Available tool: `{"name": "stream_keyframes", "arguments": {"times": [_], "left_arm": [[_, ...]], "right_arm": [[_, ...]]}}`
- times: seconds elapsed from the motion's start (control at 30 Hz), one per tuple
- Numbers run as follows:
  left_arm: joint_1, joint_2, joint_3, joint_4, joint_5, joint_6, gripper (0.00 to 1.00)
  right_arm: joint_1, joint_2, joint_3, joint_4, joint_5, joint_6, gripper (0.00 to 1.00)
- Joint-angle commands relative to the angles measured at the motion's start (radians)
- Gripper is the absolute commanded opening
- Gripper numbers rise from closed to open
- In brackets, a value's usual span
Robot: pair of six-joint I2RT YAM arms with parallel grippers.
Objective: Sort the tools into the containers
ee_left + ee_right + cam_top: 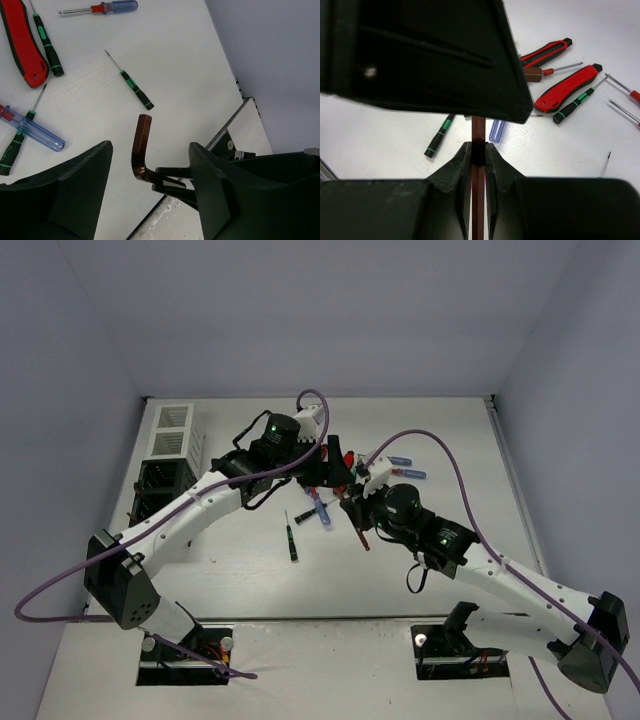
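Note:
My right gripper [478, 146] is shut on a brown L-shaped hex key [478, 130] and holds it above the table's middle [361, 532]. My left gripper [150, 147] is open, its jaws spread wide on either side of that hex key [141, 145] without touching it. The right gripper's thin fingers [172, 180] pinch the key's lower leg. In the top view the left gripper [338, 475] and the right gripper [352, 505] meet nose to nose. Red utility knives [22, 45] and black/green screwdrivers [135, 89] lie below on the table.
A white slatted bin [172, 430] and a black one [160, 485] stand at the far left. A blue/red screwdriver [107, 7], a clear blue handle [35, 131] and a lone black/green screwdriver [292, 537] lie on the table. Purple cables loop over both arms.

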Motion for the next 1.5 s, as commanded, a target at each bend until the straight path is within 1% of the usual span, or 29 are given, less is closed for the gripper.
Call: {"name": "stream_keyframes", "arguments": {"times": [0.0, 0.23, 0.3, 0.4, 0.53, 0.6, 0.73, 0.77, 0.83, 0.9, 0.97, 1.1, 1.17, 1.23, 1.37, 1.4, 1.47], "left_arm": [[-0.004, -0.014, 0.011, 0.128, -0.007, -0.067, 0.55], [-0.010, -0.011, 0.009, 0.139, -0.008, -0.086, 0.26], [-0.010, -0.015, 0.006, 0.141, -0.010, -0.088, 0.11], [-0.010, -0.024, -0.001, 0.140, -0.012, -0.090, 0.00], [-0.009, -0.039, -0.016, 0.132, -0.027, -0.080, 0.00], [-0.005, -0.050, -0.015, 0.110, -0.045, -0.062, 0.00], [0.022, -0.087, -0.003, 0.058, -0.075, -0.010, 0.00], [0.048, -0.108, -0.005, 0.039, -0.085, 0.000, 0.00], [0.114, -0.151, -0.008, -0.002, -0.099, 0.026, 0.00], [0.195, -0.198, -0.011, -0.052, -0.113, 0.062, 0.00], [0.280, -0.243, 0.001, -0.123, -0.153, 0.117, 0.00], [0.476, -0.338, 0.061, -0.311, -0.241, 0.229, 0.00], [0.568, -0.382, 0.099, -0.375, -0.321, 0.290, 0.00], [0.631, -0.415, 0.119, -0.403, -0.391, 0.340, 0.00], [0.759, -0.427, 0.136, -0.430, -0.522, 0.382, 0.00], [0.770, -0.420, 0.135, -0.431, -0.587, 0.389, 0.00], [0.791, -0.406, 0.120, -0.418, -0.633, 0.391, 0.00]], "right_arm": [[0.011, -0.033, 0.033, 0.145, -0.022, 0.012, 0.00], [0.011, -0.035, 0.023, 0.177, -0.029, 0.028, 0.00], [0.012, -0.034, 0.024, 0.181, -0.027, 0.028, 0.00], [0.011, -0.032, 0.024, 0.187, -0.023, 0.026, 0.00], [0.013, -0.025, 0.030, 0.190, -0.023, 0.026, 0.00], [0.011, -0.022, 0.031, 0.190, -0.025, 0.026, 0.08], [0.012, -0.034, 0.026, 0.188, -0.022, 0.025, 0.49], [0.011, -0.039, 0.023, 0.184, -0.014, 0.027, 0.56], [0.011, -0.048, 0.021, 0.163, 0.004, 0.031, 0.64], [0.011, -0.052, 0.023, 0.131, 0.019, 0.031, 0.69], [0.011, -0.063, 0.024, 0.103, 0.037, 0.033, 0.70], [0.011, -0.104, -0.008, 0.078, 0.071, 0.040, 0.70], [0.011, -0.130, -0.030, 0.075, 0.077, 0.049, 0.71], [0.011, -0.146, -0.047, 0.076, 0.077, 0.057, 0.71], [0.011, -0.176, -0.077, 0.069, 0.079, 0.070, 0.70], [0.011, -0.186, -0.085, 0.066, 0.078, 0.076, 0.71], [0.010, -0.203, -0.097, 0.062, 0.075, 0.081, 0.71]]}}
